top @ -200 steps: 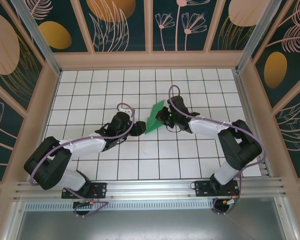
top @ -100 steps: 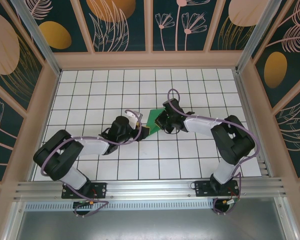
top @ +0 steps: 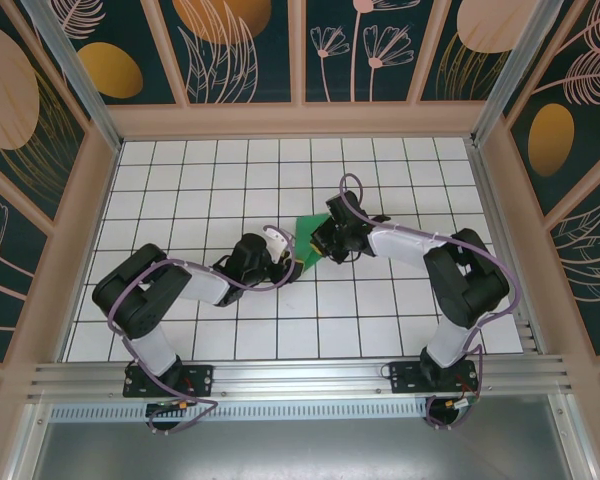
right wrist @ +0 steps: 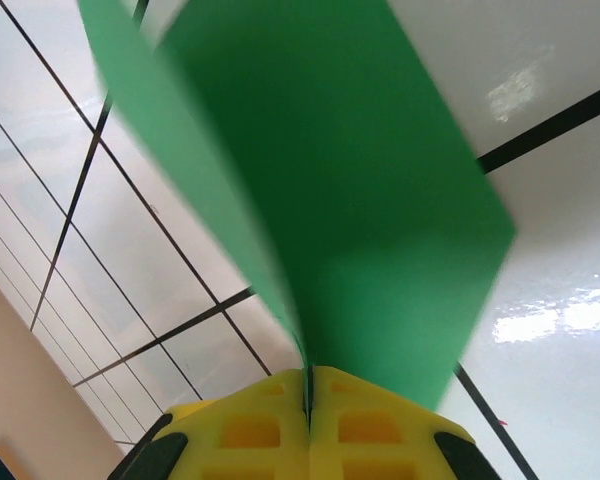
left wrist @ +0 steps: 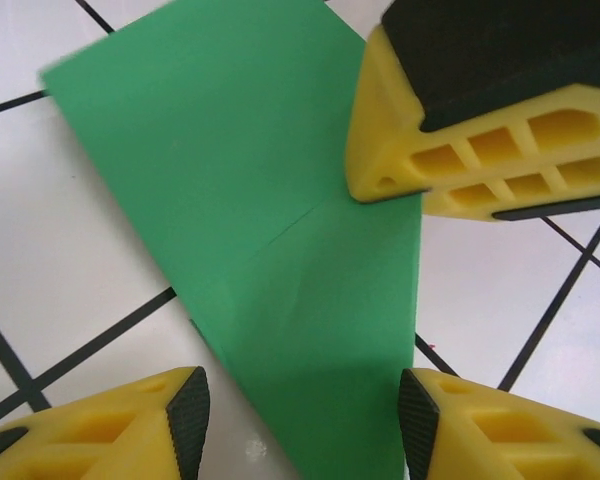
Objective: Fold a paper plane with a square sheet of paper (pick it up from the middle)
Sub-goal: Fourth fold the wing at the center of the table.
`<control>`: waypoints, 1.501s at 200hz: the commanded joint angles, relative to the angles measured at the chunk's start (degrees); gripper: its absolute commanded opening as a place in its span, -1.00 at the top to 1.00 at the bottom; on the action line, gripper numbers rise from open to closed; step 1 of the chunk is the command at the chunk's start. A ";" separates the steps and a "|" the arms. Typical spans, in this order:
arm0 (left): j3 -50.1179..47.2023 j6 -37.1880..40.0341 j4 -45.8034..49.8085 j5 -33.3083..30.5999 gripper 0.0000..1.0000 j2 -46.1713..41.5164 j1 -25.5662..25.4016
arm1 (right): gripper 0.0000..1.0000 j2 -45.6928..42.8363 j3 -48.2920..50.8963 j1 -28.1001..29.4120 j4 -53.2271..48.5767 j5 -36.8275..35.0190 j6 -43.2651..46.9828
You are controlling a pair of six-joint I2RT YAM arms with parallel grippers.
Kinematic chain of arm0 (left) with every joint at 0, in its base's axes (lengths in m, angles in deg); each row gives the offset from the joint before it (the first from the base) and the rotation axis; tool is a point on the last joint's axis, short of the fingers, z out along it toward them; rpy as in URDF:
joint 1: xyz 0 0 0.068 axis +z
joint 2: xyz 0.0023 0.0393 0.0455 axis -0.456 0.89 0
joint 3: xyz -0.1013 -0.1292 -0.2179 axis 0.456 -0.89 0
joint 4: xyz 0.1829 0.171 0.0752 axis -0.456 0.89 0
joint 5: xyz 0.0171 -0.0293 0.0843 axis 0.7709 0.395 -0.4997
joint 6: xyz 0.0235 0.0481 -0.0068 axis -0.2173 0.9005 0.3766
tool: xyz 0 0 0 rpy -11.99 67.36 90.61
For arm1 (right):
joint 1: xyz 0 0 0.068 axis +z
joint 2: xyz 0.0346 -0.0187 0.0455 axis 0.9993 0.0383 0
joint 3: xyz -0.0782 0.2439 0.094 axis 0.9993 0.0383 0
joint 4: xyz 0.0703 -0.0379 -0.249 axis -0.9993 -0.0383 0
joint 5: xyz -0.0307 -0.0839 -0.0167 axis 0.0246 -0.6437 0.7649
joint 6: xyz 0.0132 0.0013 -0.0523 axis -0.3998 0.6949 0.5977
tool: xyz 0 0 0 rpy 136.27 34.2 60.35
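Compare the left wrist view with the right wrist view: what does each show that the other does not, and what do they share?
Left wrist view: a faint crease across the green paper, the left claw open astride its lower tip, and the right claw at its edge. Right wrist view: the right claw's fingers shut on the paper, its two layers rising away. Shared: the green paper and the white gridded table.

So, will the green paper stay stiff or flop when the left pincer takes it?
Probably floppy: the paper is a thin sheet, and its layers fan apart from the shut right pincer. Its crease may add a little stiffness along that line. It looks light, so a nudge from the open left pincer could swing it.
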 commanded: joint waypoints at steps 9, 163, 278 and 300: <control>2.19 1.25 -1.73 2.90 -0.10 1.85 -0.43 | 0.97 1.51 -1.71 -0.29 -2.26 1.56 -1.67; 3.50 -0.09 -0.01 2.13 -0.08 2.24 -1.36 | 0.94 2.31 -1.74 -0.30 -0.75 3.32 -4.21; 1.40 -1.29 -3.51 -0.15 0.42 3.24 -1.35 | -0.11 -4.18 -0.06 -2.98 0.85 1.52 5.86; 0.37 -3.80 -5.41 0.84 0.48 3.23 -1.36 | -0.16 -7.39 3.49 -3.52 4.20 1.95 10.92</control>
